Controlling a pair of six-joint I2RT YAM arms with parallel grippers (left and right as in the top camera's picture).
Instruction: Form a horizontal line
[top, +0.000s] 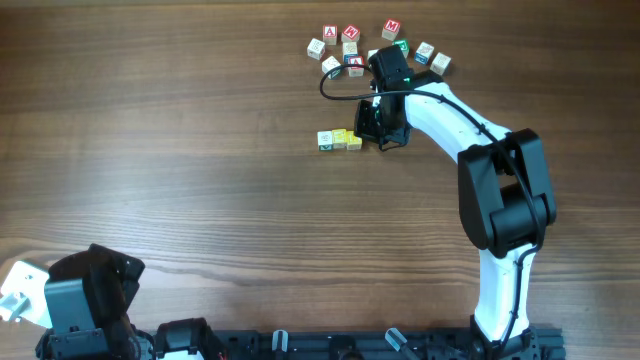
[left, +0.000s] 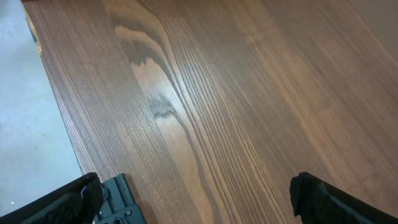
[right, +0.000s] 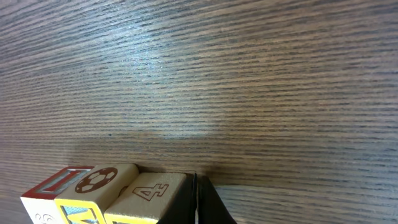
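Cube line (top: 340, 140), square-edged painted wood, just left of right gripper (top: 378, 128), against its finger; not clenched. Left gripper (left: 196, 199) released over grained desk (left: 217, 93).

Hidden beneath right gripper (top: 378, 128): right end of horizontal line (top: 339, 140); jaws shut. Cropped by bottom edge: cube lower faces in right wrist view, left gripper (left: 196, 205) fingers (left: 62, 202) in left wrist view.

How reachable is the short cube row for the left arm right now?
Probably no: the left gripper sits at the table's near-left corner, far from the cube row, whose right end the right gripper crowds.
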